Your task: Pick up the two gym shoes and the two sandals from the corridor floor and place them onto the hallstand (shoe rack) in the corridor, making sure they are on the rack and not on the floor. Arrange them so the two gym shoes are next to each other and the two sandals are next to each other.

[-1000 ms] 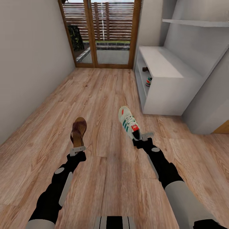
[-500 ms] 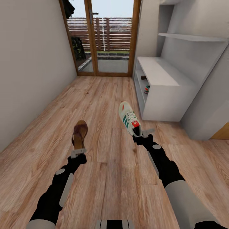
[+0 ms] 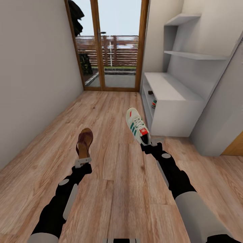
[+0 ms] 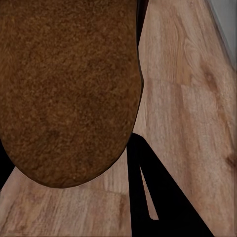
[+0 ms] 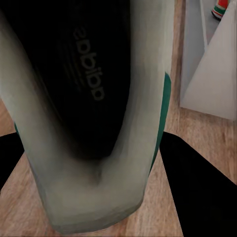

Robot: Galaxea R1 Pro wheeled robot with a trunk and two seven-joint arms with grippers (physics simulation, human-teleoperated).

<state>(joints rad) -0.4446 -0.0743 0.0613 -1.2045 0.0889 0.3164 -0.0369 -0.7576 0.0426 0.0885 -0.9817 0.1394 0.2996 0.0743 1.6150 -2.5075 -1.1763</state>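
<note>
Left gripper (image 3: 82, 162): fingers clamped on one brown sandal (image 3: 84, 142), held above the corridor floor (image 3: 111, 175); its heel end between the fingers. Right gripper (image 3: 151, 145) grips one white gym shoe (image 3: 136, 125) by the heel. Hallstand (image 3: 175, 98) at right: a second gym shoe (image 3: 154, 104) and a dark item, partly hidden, in its open shelf.

Plain grey walls (image 3: 33, 67) flank wood-framed glass doors (image 3: 111, 47).
</note>
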